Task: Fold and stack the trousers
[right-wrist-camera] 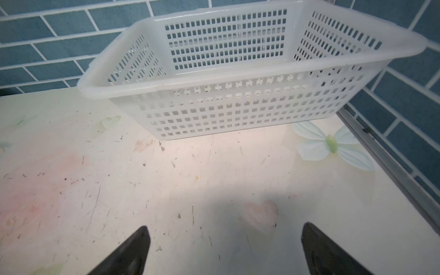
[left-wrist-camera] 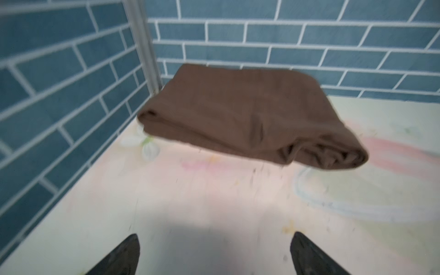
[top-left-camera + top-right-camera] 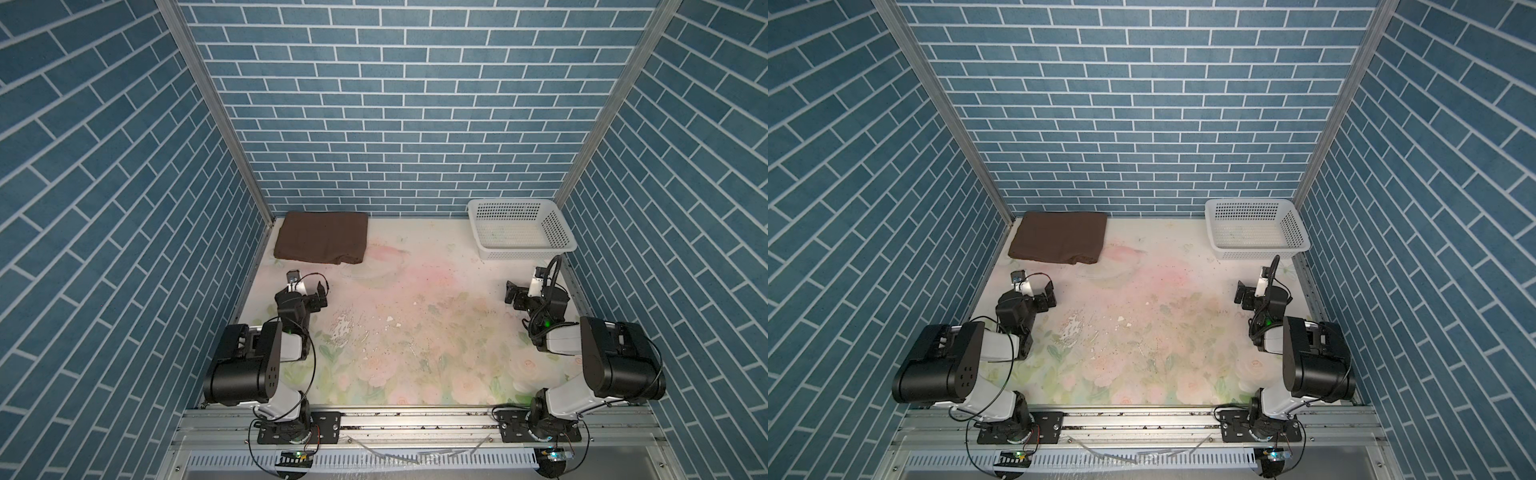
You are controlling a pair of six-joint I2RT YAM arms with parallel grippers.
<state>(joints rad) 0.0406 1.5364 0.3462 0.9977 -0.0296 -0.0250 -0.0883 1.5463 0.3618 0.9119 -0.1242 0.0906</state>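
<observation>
The trousers [image 3: 322,237] [image 3: 1059,237] lie folded into a brown rectangle in the table's far left corner, against both walls. In the left wrist view the trousers [image 2: 238,114] show a rolled, creased edge at one near corner. My left gripper [image 3: 316,296] [image 3: 1047,297] [image 2: 215,235] stands open a short way in front of them, touching nothing. My right gripper [image 3: 515,295] [image 3: 1245,295] [image 1: 225,226] is open too, over bare table on the right side, with nothing between its fingers.
A white perforated basket [image 3: 523,251] [image 3: 1254,251] [image 1: 214,81] stands empty in the far right corner, just beyond the right gripper. The floral table sheet [image 3: 415,332] is scuffed and speckled. Blue brick-patterned walls close in three sides.
</observation>
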